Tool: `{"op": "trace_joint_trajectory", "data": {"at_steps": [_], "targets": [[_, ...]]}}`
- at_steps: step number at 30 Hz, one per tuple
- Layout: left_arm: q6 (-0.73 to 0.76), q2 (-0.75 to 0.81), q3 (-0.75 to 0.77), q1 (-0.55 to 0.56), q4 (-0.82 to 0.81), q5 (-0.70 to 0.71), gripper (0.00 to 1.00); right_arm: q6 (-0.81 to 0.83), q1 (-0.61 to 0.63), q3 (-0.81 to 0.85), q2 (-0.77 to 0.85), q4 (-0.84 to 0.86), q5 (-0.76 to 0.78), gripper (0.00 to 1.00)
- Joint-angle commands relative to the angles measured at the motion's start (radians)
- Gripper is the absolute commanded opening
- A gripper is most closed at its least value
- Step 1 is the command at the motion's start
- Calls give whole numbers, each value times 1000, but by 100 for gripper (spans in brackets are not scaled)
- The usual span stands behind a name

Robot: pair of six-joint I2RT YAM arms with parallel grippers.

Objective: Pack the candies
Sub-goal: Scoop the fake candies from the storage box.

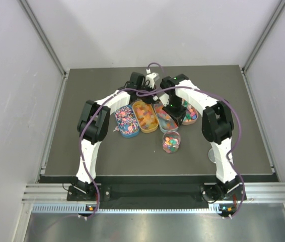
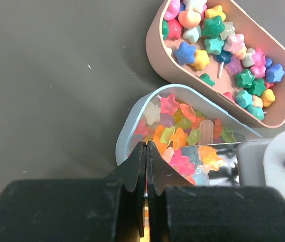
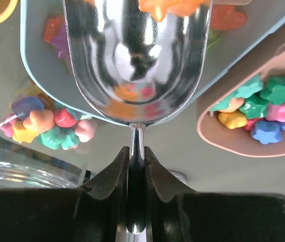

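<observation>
My right pincer [image 3: 136, 154] is clamped on the thin handle of a shiny metal scoop [image 3: 132, 55]. Its bowl sits over the pale blue oval tray [image 3: 42, 65], with several candies lying in it toward its upper lip, orange ones and a pink one among them. My left pincer [image 2: 146, 148] is fully closed on nothing, at the lower centre of its view, just above that tray's near rim. The small star-shaped candies [image 2: 183, 136] fill this tray and the pink oval tray [image 2: 157, 60] at the upper right. In the overhead view, the clear round jar [image 1: 171, 141] on the dark grey surface [image 1: 132, 161] holds a mixed layer. I judge packing is underway, with most sweets yet to move.
</observation>
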State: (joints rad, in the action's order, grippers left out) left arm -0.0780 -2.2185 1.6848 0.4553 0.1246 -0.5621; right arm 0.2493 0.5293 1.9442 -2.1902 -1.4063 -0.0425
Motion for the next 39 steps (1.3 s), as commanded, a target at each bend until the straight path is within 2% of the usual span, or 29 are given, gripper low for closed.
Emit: {"op": "trace_joint_trajectory", "data": {"at_steps": [1,11,19,34,39], "targets": [[26,-1,-8,31,-42,-38,0,-45,49,-36,45,9,-39,0],[27,10,-10,34,-45,-42,0,-87,46,-102,106,18,-79,0],[27,2,-2,36,-45,-45,0,-143,29,-90,96,15,-158,0],[0,-20,-2,37,-62,-74,0,-183,35,58,-26,47,-80,0],[-19,-33,9,37,-75,-84,0,-186,64,-33,-11,49,-86,0]]}}
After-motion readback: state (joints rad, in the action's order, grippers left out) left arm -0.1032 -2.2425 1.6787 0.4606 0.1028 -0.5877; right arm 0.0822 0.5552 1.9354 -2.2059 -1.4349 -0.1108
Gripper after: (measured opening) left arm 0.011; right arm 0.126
